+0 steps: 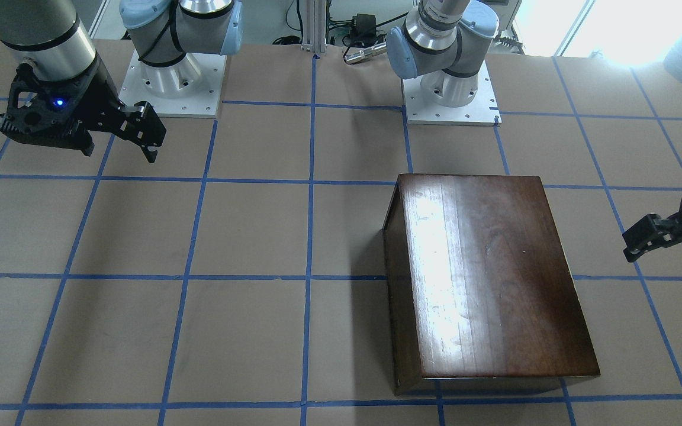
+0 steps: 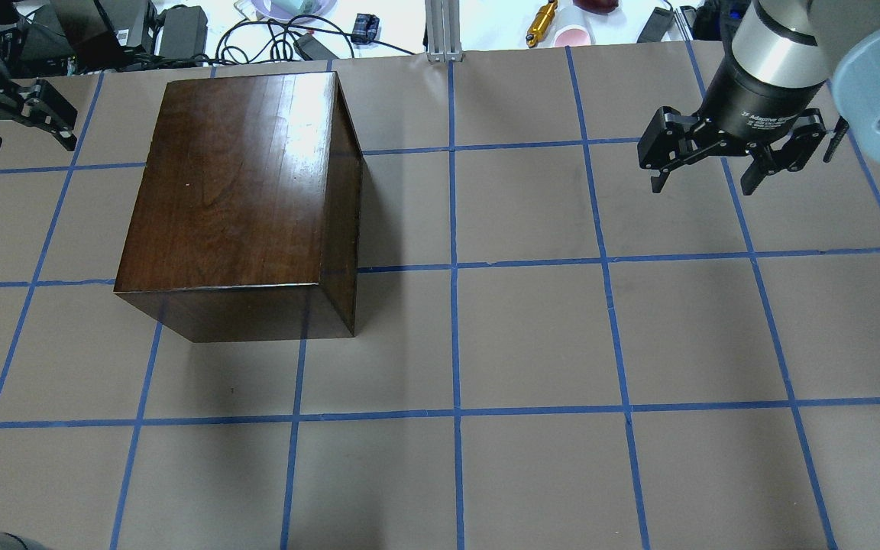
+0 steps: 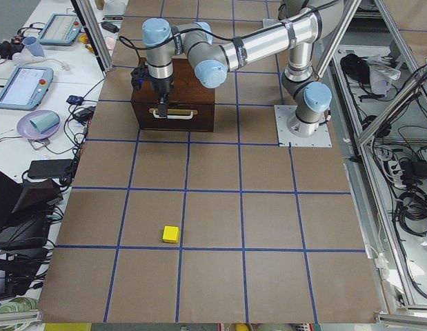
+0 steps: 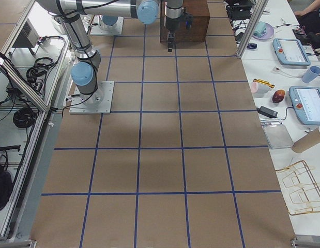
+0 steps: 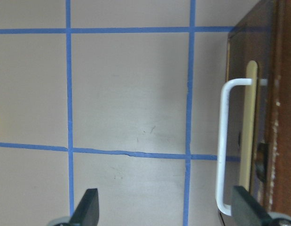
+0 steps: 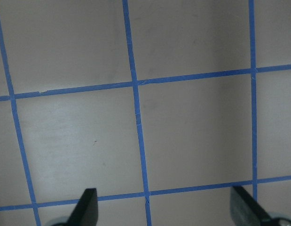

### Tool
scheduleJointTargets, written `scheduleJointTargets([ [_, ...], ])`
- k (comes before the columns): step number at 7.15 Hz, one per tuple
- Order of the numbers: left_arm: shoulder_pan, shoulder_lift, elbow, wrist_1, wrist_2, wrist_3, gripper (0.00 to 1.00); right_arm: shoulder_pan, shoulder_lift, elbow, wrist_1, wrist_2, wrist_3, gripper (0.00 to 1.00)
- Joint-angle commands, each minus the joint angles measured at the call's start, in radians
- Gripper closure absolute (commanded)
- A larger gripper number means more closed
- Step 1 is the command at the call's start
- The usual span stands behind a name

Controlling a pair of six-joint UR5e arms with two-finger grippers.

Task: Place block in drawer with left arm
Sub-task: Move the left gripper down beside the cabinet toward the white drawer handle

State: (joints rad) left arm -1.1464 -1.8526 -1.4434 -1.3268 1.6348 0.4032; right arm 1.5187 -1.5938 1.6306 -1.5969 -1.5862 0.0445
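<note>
The small bright yellow cube block [image 3: 171, 234] sits farthest left, flat on the brown paper-covered table [image 2: 532, 328]. It lies just beside one of the blue tape lines [image 2: 451, 305] that grid the surface. It is out in the open on the drawer-front side of the box and well apart from both grippers. The overhead view and the left wrist view catch only a yellow sliver of it at their left edges.

Next comes the left arm's black two-finger gripper [image 2: 31, 145], hanging above the table close in front of the box. Its fingers are spread wide with nothing between them. In the left wrist view one fingertip [image 5: 246, 209] appears close to the lower end of a white bar handle [image 5: 222, 141]. Whether it touches the handle is hard to judge from that angle.

The handle is mounted on the dark brown front panel of the drawer [image 3: 199, 117], which is pushed fully in, flush with the face. The drawer belongs to the glossy dark-brown wooden box [image 2: 234, 191], which stands on the left half of the table with window glare across its lid.

Farthest right, the right arm's black two-finger gripper [image 2: 703, 187] hangs above bare table, well away from the box. Its fingers [image 6: 86, 207] are likewise spread apart and empty, and a small blue light glows on its body in the front-facing view.
</note>
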Motion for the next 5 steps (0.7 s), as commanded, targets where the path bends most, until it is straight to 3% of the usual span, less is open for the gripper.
scheduleJointTargets([
  [1,0.030,-0.007,-0.058,0.114,-0.021,0.133,0.00,0.000,0.000,0.000,0.000,0.000,0.000,0.00],
  [2,0.036,-0.010,-0.090,0.189,-0.023,0.125,0.00,0.000,0.000,0.000,0.000,0.000,0.000,0.00],
  [4,0.106,-0.023,-0.104,0.189,-0.065,0.086,0.00,0.000,0.000,0.001,0.000,0.000,0.000,0.00],
  [5,0.143,-0.034,-0.104,0.184,-0.147,0.085,0.00,0.000,0.000,0.000,0.000,0.000,0.000,0.00],
])
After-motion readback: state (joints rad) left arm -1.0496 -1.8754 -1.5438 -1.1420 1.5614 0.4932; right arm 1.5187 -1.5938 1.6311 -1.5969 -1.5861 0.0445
